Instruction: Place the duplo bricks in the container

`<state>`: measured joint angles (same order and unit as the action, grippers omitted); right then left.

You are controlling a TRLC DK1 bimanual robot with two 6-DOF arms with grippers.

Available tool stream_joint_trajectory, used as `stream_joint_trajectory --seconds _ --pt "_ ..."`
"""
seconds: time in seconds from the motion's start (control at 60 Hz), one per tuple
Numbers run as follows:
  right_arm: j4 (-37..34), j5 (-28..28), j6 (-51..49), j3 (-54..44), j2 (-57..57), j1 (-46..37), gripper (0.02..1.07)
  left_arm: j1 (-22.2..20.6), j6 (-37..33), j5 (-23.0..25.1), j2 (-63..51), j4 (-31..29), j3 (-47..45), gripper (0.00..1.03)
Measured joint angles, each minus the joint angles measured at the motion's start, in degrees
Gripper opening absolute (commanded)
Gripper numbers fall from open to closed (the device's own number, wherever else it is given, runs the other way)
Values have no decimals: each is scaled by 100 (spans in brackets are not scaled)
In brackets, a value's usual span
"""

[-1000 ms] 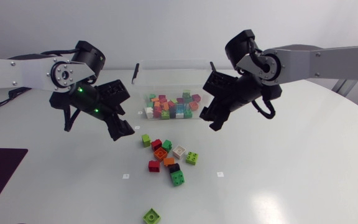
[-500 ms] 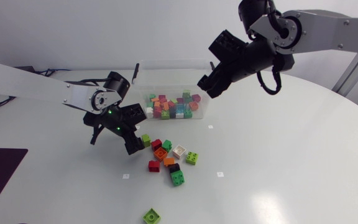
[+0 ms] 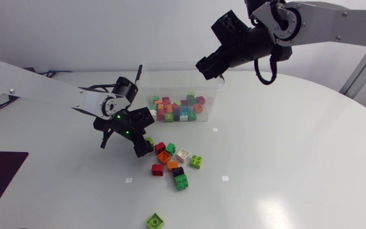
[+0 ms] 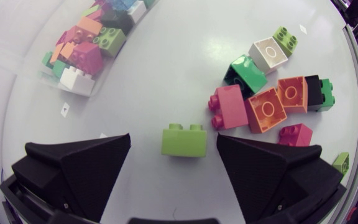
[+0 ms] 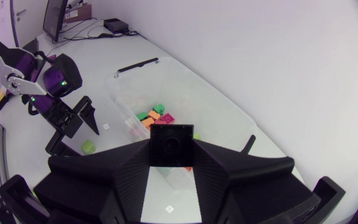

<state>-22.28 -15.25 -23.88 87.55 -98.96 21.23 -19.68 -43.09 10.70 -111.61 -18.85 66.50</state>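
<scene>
Straddling a lime-green brick, my left claw stands open on the desk, one broad finger on each side of the brick and neither touching it. Two studs show along the brick's edge farther from the claw. Just beyond it lie the loose bricks: pink, orange, green, white, black. In the head view this cluster sits at the centre of the frame, below the container, a clear tub at upper centre that already holds many bricks. A lone lime brick lies apart at the lower edge.

My right claw is partly open, with nothing between its fingers, and hangs over the container's right rim at the upper right of centre in the head view.

Handling, as I judge it: the bricks look like hard moulded plastic, so light, stiff and unlikely to break, but with smooth walls that could slip or pivot under an off-centre pinch. The best hold would be on two opposite flat side walls, low on the body and below the studs, with the fingers square to the faces. The pink brick lies near, so the right-hand finger has little room.
</scene>
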Motion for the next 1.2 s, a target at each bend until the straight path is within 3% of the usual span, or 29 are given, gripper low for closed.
stream_joint_trajectory --seconds 0.067,0.117,0.2,0.3,0.483,0.633,0.75,1.0,1.2 --pt "155 0 103 48 -146 -17 31 -2 -2 63 -39 20 0 79" --pt "254 0 170 120 -286 -39 31 -2 2 105 -85 39 4 65" --pt "361 0 256 254 -514 -90 31 -7 4 179 -151 39 4 52" --pt "466 0 339 463 -809 -149 31 -7 24 275 -170 55 11 26" --pt "496 2 444 833 -1292 -201 32 -7 83 407 -168 83 11 25" --pt "625 4 516 1073 -1593 -219 60 -7 83 448 -111 81 0 25" --pt "625 83 573 1292 -1784 -216 94 22 85 470 118 72 -46 25" --pt "625 175 595 1467 -1882 -212 97 254 85 492 1139 -323 -92 25" --pt "636 170 588 785 -1209 -230 98 354 249 667 1648 -638 267 25"
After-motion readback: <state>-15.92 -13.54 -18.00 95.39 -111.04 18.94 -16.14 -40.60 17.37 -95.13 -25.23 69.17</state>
